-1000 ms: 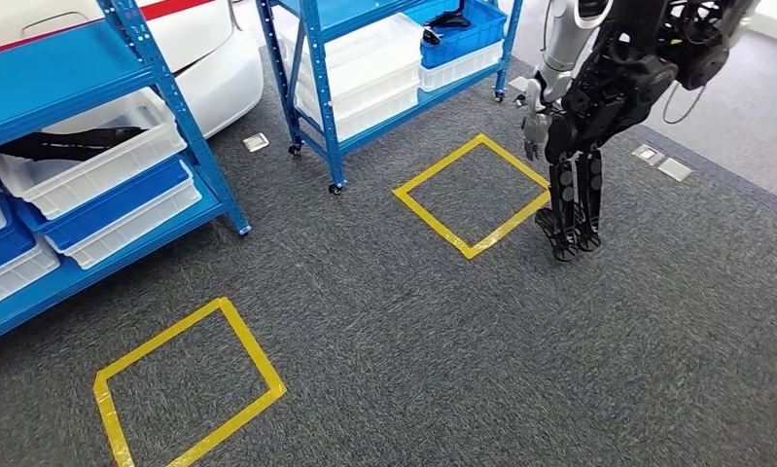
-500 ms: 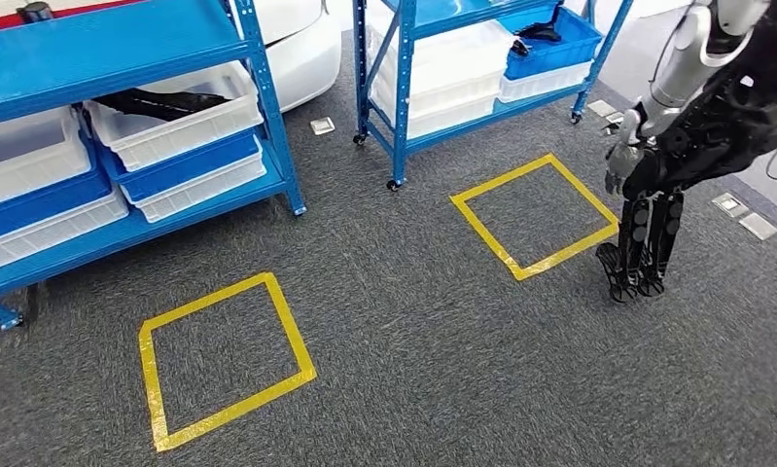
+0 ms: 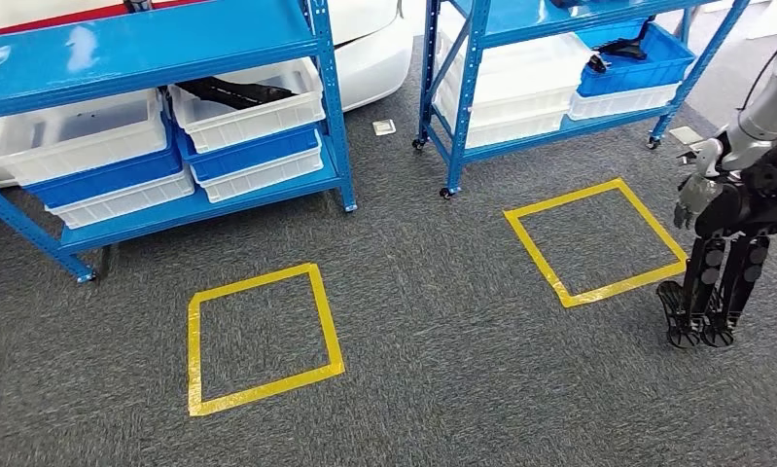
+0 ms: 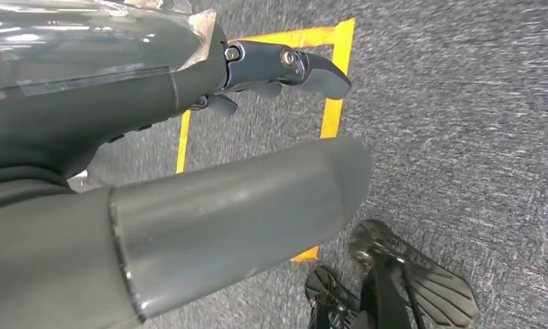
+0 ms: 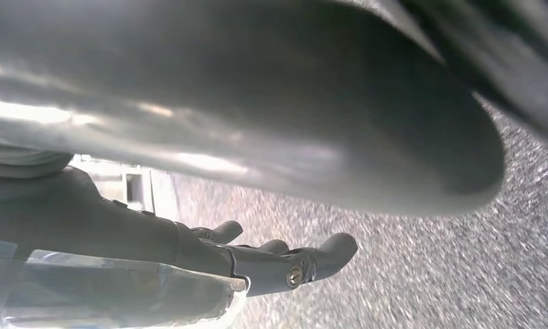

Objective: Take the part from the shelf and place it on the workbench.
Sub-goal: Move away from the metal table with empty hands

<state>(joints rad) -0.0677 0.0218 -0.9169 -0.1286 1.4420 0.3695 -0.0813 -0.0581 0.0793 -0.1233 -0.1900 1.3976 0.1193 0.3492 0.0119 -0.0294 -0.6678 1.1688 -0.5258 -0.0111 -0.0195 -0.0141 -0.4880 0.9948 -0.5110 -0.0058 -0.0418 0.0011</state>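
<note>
Panning has swung the head view: both blue shelves sit further right. A dark part lies in the white bin at the near shelf's right end. Wrist views show the left hand and right hand hanging empty, fingers loosely apart. Another robot nearby risks collision while walking.

Grey carpet floor carries two blue steel shelving units. The left shelf holds white bins stacked on blue bins on its lower level; one white bin contains a dark part. The right shelf stands on castors and holds white bins and a blue bin with dark items inside. Two yellow tape squares are marked on the carpet, one before each shelf. Metal floor plates sit flush in the carpet near the shelves.
</note>
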